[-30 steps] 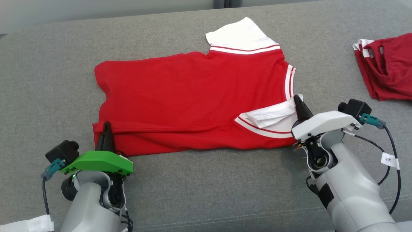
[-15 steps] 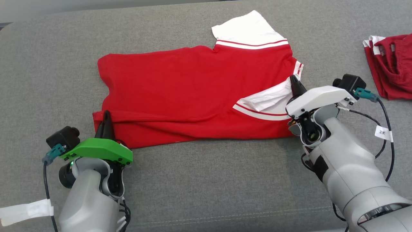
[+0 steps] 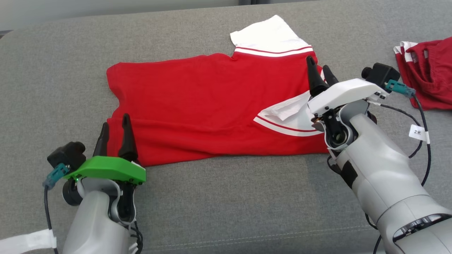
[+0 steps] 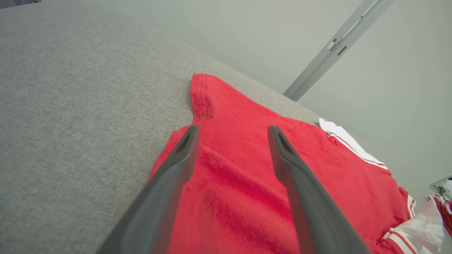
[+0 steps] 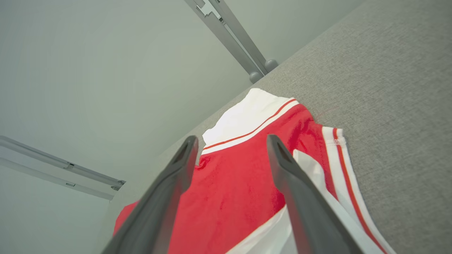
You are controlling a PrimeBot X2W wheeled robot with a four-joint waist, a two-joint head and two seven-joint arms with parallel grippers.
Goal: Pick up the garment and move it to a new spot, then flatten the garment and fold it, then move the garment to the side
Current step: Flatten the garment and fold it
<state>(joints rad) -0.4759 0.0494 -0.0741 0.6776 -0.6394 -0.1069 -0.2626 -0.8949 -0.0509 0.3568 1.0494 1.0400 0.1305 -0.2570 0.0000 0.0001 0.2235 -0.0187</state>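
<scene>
The garment (image 3: 204, 102) is a red T-shirt with white sleeves and red-white trim, lying folded lengthwise on the grey cushion. Its far white sleeve (image 3: 266, 37) points away from me; the near sleeve (image 3: 287, 113) lies folded over the red body. My left gripper (image 3: 114, 125) hovers open above the shirt's near-left hem corner, nothing between its fingers; the left wrist view shows red cloth (image 4: 247, 169) beneath my left gripper (image 4: 233, 131). My right gripper (image 3: 317, 68) stands open above the shirt's right edge near the collar (image 5: 335, 162), holding nothing, my right gripper (image 5: 231, 140) seen over red cloth.
A second dark red garment (image 3: 429, 72) with white trim lies bunched at the far right of the grey cushion (image 3: 226, 204). A white strip (image 3: 28, 241) shows at the lower left corner. A pale wall with metal rails (image 5: 229, 38) stands behind the cushion.
Both grippers have opened and let go of the shirt's near edge, then risen a little above it. The shirt's near half now lies laid over the rest.
</scene>
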